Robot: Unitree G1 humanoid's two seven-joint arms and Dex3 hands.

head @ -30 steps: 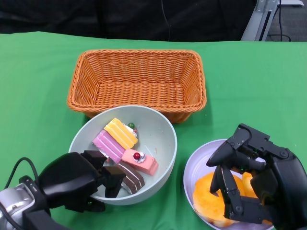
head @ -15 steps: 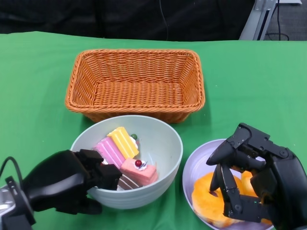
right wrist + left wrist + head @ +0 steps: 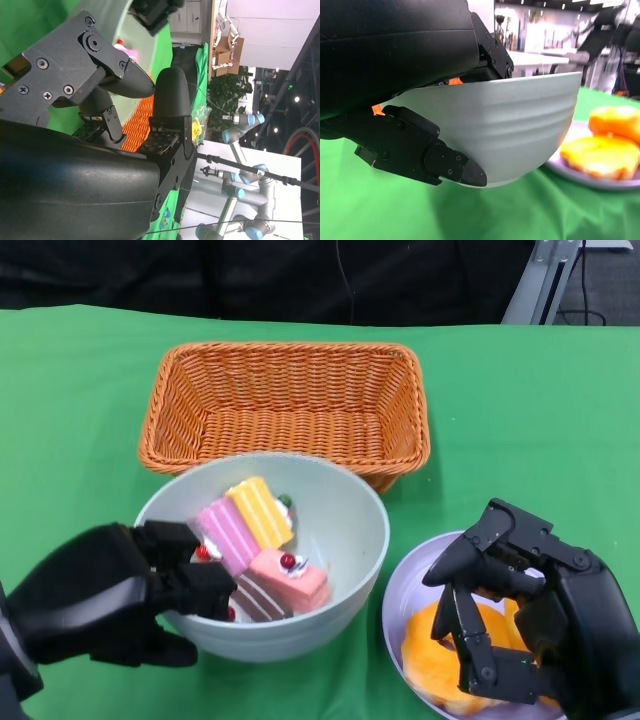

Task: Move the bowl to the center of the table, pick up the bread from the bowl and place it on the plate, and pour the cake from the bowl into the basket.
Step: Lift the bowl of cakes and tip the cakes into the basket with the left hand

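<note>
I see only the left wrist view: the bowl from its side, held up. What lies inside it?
Observer: The head view shows only cake in the bowl: yellow, pink, red-topped and chocolate slices. There is no bread in it.
Operator: Where is the basket from the bowl?
Observer: The basket stands right behind the bowl, on the side away from the robot. In the head view the bowl's far rim overlaps the basket's near wall.
Operator: What does the right hand do?
Observer: The right hand hangs over the plate, above the bread. Its fingers are nearly closed and hold nothing.
</note>
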